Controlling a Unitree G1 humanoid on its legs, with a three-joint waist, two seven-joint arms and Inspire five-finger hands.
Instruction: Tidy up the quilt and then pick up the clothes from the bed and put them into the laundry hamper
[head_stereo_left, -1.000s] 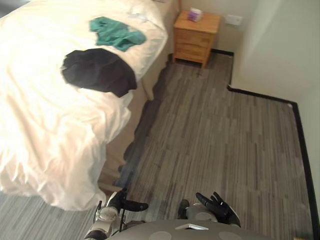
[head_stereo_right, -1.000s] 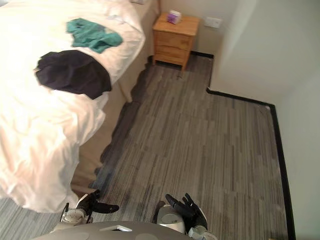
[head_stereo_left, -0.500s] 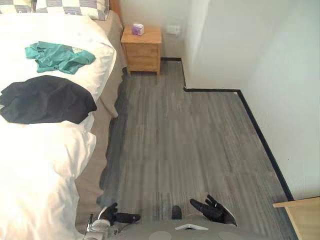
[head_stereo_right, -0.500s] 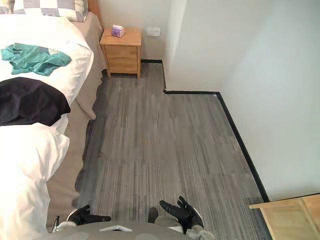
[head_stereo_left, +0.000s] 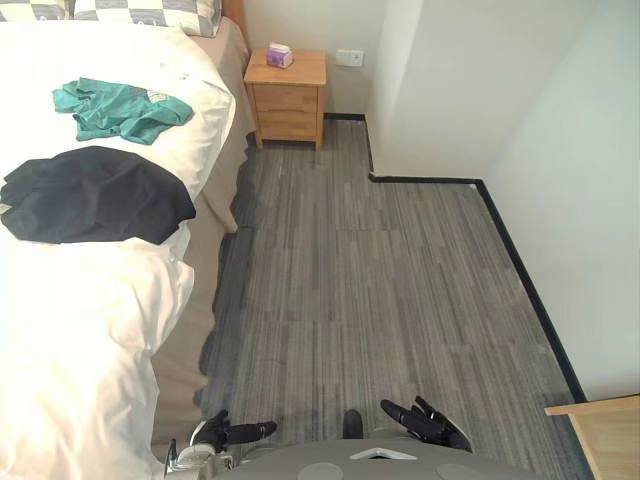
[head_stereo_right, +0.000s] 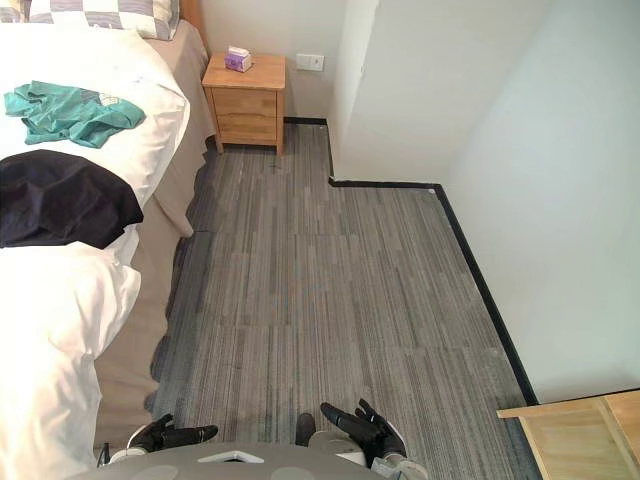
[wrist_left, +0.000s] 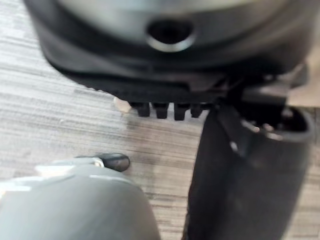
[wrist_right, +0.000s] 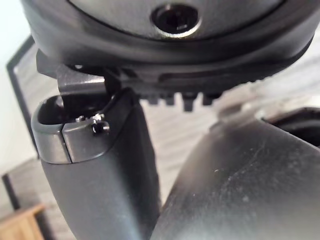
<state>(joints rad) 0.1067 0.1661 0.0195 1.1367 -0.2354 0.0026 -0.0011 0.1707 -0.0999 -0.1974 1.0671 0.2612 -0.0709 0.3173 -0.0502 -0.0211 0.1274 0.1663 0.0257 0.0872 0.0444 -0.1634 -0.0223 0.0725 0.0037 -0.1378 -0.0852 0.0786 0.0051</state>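
Observation:
A white quilt (head_stereo_left: 90, 310) covers the bed on the left and hangs rumpled over its near side. On it lie a black garment (head_stereo_left: 95, 195) and, farther back, a teal garment (head_stereo_left: 120, 108). My left hand (head_stereo_left: 228, 432) is low at the bottom edge, near the bed's foot, fingers straight and holding nothing. Beside it to the right, my right hand (head_stereo_left: 425, 423) is held over the floor with fingers spread and empty. Both hands are far from the clothes.
A wooden nightstand (head_stereo_left: 287, 95) with a purple tissue box (head_stereo_left: 279, 56) stands at the bed's head. A white wall corner (head_stereo_left: 440, 90) juts into the grey striped floor (head_stereo_left: 370, 280). A wooden furniture corner (head_stereo_left: 600, 440) shows at the lower right. Checked pillows (head_stereo_left: 150, 12) lie at the headboard.
The camera has swung right, bringing the wall and the wooden corner into view. The clothes lie as before on the quilt. Both hands stay low and empty.

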